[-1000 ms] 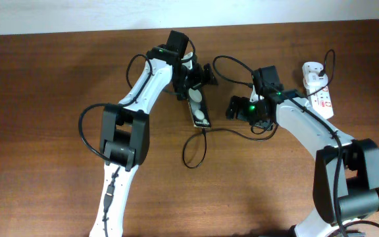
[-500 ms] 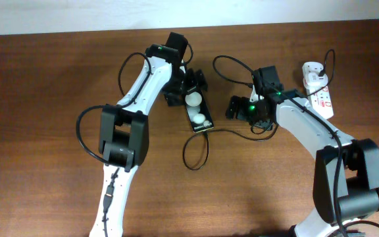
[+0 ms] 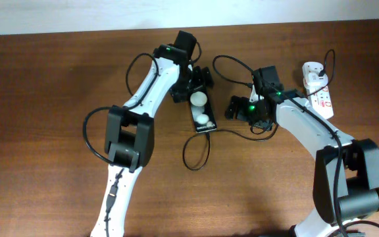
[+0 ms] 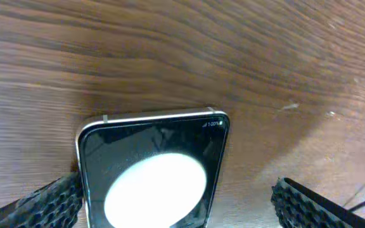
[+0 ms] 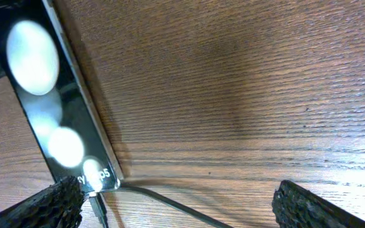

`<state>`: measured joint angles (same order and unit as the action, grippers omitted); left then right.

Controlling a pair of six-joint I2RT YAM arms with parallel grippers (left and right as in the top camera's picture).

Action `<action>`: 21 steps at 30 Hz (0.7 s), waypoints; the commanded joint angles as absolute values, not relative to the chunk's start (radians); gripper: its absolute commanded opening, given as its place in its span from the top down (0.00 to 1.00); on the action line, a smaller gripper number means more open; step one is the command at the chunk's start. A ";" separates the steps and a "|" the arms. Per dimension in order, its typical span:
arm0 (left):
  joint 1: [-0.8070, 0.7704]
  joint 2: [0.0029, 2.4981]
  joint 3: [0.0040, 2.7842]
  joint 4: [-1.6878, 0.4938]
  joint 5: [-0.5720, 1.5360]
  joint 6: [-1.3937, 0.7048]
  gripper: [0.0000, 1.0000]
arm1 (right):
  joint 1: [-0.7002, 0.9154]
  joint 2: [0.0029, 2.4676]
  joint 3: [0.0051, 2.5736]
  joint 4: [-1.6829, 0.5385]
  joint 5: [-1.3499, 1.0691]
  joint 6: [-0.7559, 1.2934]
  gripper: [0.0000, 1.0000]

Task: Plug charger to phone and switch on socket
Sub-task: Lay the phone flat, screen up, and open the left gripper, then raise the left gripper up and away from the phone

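Small black glossy-screened phone (image 3: 201, 113) lies flat on the brown wooden table (image 3: 45, 99), between the two arms. Left gripper (image 3: 194, 84): jaws wide apart, straddling the phone's far end, clamping nothing. Right gripper (image 3: 233, 108): jaws wide apart, empty, just beside the phone. Thin black charger cable (image 5: 170, 200) meets the phone's near end. White elongated power-strip socket (image 3: 321, 95) lies well apart, at the right.

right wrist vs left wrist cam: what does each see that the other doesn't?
Right wrist only: the charger cable, its tip at the phone's text end, apparently plugged in. Left wrist only: the phone's opposite end with the status icons. Both: the black phone with white glare, the wooden table, and each view's own open fingers at the bottom corners.
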<state>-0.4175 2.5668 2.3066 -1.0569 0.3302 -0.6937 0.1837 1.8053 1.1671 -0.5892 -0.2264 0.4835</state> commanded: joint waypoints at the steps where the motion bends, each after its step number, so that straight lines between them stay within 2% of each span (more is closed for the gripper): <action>1: -0.450 2.603 2.319 -1.043 0.359 -0.696 0.01 | 0.182 1.779 1.163 -0.587 -0.233 0.487 0.01; 11: -0.393 2.603 2.335 -1.029 0.299 -0.695 0.01 | 0.182 1.779 1.163 -0.590 -0.241 0.476 0.01; 15: -0.335 2.603 2.468 -1.041 0.397 -0.661 0.01 | 0.182 1.779 1.163 -0.591 -0.251 0.476 0.01; 21: -0.247 2.603 2.753 -1.334 0.310 -0.535 0.01 | 0.182 1.779 1.163 -0.595 -0.257 0.476 0.01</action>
